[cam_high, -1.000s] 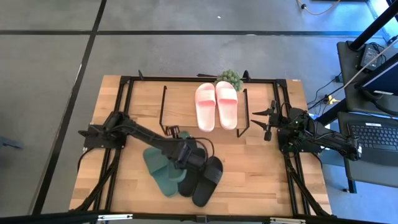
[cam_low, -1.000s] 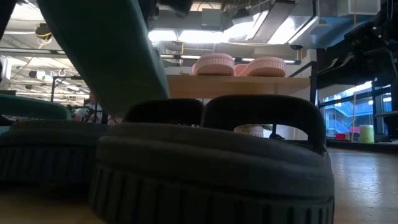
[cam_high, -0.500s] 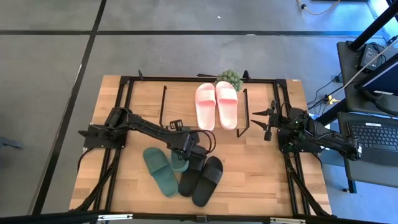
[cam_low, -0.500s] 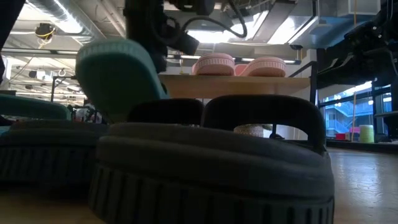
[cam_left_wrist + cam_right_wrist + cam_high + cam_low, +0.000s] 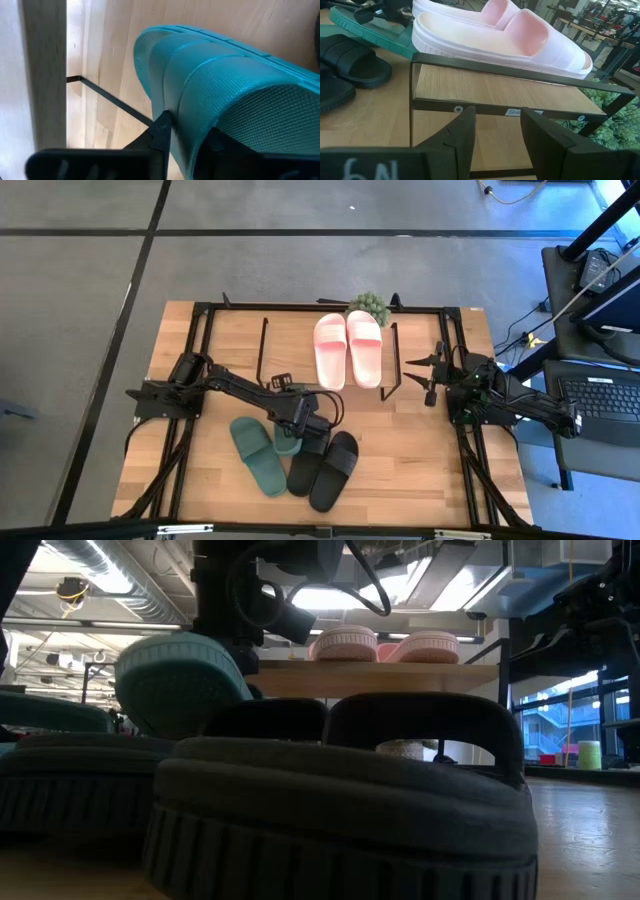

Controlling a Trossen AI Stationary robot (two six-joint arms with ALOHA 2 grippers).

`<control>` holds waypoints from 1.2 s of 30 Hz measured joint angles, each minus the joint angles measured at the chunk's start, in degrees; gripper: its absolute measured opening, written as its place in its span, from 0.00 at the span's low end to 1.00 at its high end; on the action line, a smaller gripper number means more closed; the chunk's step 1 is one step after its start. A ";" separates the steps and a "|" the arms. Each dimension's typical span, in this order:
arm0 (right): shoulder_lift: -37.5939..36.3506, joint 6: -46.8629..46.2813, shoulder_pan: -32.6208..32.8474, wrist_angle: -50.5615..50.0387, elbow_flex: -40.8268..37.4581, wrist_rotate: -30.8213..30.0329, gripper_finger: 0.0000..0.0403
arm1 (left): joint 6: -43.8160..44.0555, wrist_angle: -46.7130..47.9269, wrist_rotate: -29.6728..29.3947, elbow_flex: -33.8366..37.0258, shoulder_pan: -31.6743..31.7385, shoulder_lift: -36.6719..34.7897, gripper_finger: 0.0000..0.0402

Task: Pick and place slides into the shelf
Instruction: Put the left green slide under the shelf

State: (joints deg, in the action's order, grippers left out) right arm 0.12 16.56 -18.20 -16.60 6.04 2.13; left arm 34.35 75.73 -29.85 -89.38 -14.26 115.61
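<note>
Two pink slides (image 5: 348,348) sat side by side on top of the shelf (image 5: 290,350), toward its right end, toes pointing toward the plant (image 5: 370,305) behind it. Left tool (image 5: 300,423) was out over the middle of the table (image 5: 400,450), in front of the shelf, with a green slide (image 5: 180,680) between its fingers (image 5: 160,132). Wrist view showed one finger pressed against the slide's side, so the tool was narrow and gripping it. Low view showed that slide tilted up, heel raised; whether its toe touched the table I could not tell. Second green slide (image 5: 258,456) lay flat on the table just left of the tool. Black pair (image 5: 325,468) lay flat just in front of the tool, the two touching each other, one touching the flat green slide. Right tool (image 5: 428,376) hung at the right end of the shelf, apart from all slides, pointed at the shelf's end frame. Its fingers (image 5: 462,132) stood partly apart with nothing between them.
</note>
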 joint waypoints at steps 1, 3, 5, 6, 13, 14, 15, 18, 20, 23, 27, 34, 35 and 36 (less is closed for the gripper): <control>-0.02 0.00 0.00 0.02 0.00 0.00 0.39 | 0.00 -0.11 0.02 0.00 0.00 0.00 0.14; -0.01 0.00 -0.02 0.02 0.02 0.00 0.39 | -0.03 -0.57 0.43 0.00 0.00 -0.02 0.15; 0.00 0.00 -0.01 0.02 0.00 0.00 0.39 | 0.01 -0.55 0.68 0.00 0.00 0.00 0.16; 0.00 0.00 -0.02 0.00 0.00 0.00 0.39 | 0.18 -0.59 0.80 0.00 0.00 0.00 0.16; 0.00 0.00 -0.01 0.00 0.00 0.00 0.39 | 2.44 -0.40 3.01 -0.02 0.04 0.00 0.22; -0.02 0.00 -0.01 0.00 0.00 0.00 0.39 | 2.45 -0.40 3.02 0.00 0.04 -0.01 0.23; -0.01 0.00 -0.01 0.00 0.00 0.00 0.39 | 2.51 -0.40 3.04 0.00 0.04 0.00 0.24; -0.02 0.00 -0.02 0.00 0.00 0.00 0.39 | 2.66 -0.40 3.06 -0.02 0.04 0.00 0.27; -0.01 0.00 -0.01 0.00 0.00 0.00 0.39 | 2.69 -0.40 3.10 -0.01 0.04 -0.01 0.31; -0.01 0.00 -0.01 0.00 0.00 0.00 0.39 | 2.62 -0.39 3.13 -0.02 0.04 0.00 0.39; 0.00 0.00 -0.02 0.00 0.00 0.00 0.39 | 2.62 1.84 3.15 -0.90 -0.02 0.00 0.46; 0.00 0.00 -0.02 0.00 0.00 0.00 0.39 | 2.97 9.13 5.00 -7.31 -2.53 -0.02 0.48; -0.01 0.00 -0.02 0.00 0.00 0.00 0.39 | 3.19 10.08 6.42 -8.55 -3.06 -0.02 0.48; 0.00 0.00 -0.02 0.00 0.00 0.00 0.39 | 3.55 10.61 8.33 -9.69 -3.60 -0.02 0.48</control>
State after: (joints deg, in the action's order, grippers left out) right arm 0.12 16.56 -18.22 -16.60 6.04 2.13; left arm 37.89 86.34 -21.52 -99.07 -17.86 115.59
